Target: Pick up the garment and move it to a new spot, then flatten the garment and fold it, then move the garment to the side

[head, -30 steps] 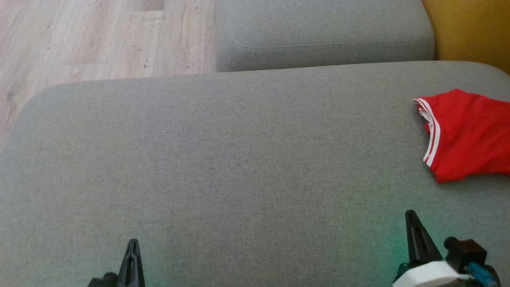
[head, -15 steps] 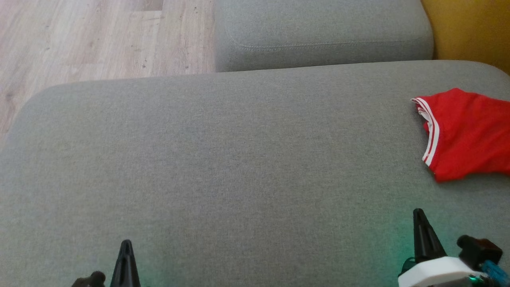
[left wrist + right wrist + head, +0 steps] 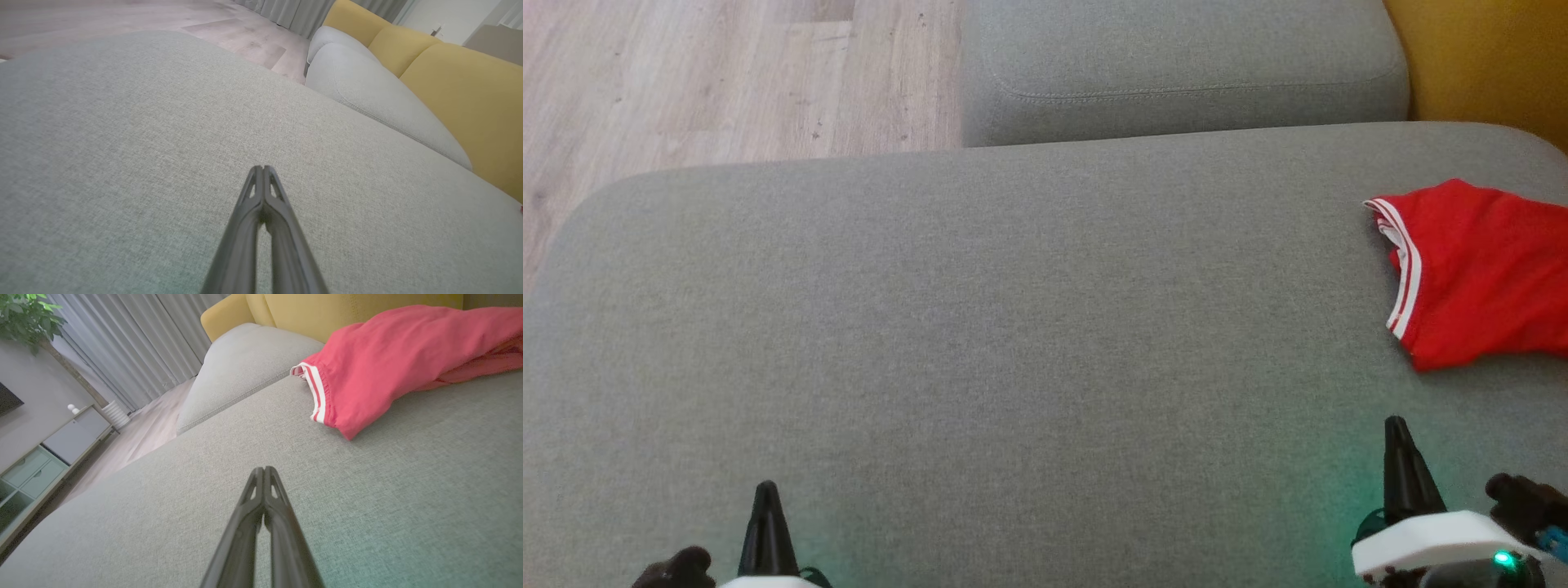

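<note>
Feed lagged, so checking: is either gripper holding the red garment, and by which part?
Nothing is held. Left gripper and right gripper are both shut on nothing; the red garment lies apart on the grey cushion.

No text, label, brand, number or sign can be read anywhere here. The only marking is a pair of white stripes (image 3: 1411, 278) along the hem of the red garment (image 3: 1486, 269), at about 3 o'clock on the grey cushion (image 3: 1013, 327), and they form no letters.

R end effector (image 3: 264, 469) closed, empty, above grey cushion (image 3: 367, 490); red garment (image 3: 380, 363) ahead, apart.
</note>
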Controlling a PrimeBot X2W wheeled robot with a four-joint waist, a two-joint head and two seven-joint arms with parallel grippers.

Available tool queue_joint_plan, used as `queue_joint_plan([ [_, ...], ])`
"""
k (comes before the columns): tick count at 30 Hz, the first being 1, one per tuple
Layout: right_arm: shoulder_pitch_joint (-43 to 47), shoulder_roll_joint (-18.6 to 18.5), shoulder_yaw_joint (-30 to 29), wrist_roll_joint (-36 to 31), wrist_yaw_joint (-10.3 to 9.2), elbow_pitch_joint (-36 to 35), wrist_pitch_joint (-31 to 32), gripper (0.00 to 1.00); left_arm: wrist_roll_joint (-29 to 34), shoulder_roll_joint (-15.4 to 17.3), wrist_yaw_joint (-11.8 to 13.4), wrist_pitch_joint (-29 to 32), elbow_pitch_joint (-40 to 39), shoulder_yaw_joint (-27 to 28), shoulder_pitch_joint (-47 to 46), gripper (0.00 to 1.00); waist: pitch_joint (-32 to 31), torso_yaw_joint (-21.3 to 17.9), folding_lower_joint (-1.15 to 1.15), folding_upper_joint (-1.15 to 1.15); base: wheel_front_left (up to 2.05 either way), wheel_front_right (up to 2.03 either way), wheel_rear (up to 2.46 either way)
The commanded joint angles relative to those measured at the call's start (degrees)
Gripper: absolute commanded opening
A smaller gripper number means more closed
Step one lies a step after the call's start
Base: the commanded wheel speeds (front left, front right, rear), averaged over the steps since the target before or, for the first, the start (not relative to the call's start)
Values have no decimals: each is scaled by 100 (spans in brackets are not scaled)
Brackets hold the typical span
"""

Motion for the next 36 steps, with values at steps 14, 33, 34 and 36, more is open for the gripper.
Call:
queue_joint_plan([
  [14,-407,-19,-67,1065,16,-251,244,0,-1008,3,-145,250,-240,243,-395,0,7,-18,0,0,0,0,0],
  [33,-568,-25,-150,2379,23,-321,557,0,-2267,2,-288,563,-308,408,-590,0,16,-42,0,0,0,0,0],
  [34,-576,-26,-155,2448,23,-324,574,0,-2333,2,-296,580,-311,417,-601,0,17,-43,0,0,0,0,0],
  [36,-593,-26,-163,2586,24,-332,607,0,-2466,2,-311,613,-319,434,-621,0,18,-46,0,0,0,0,0],
])
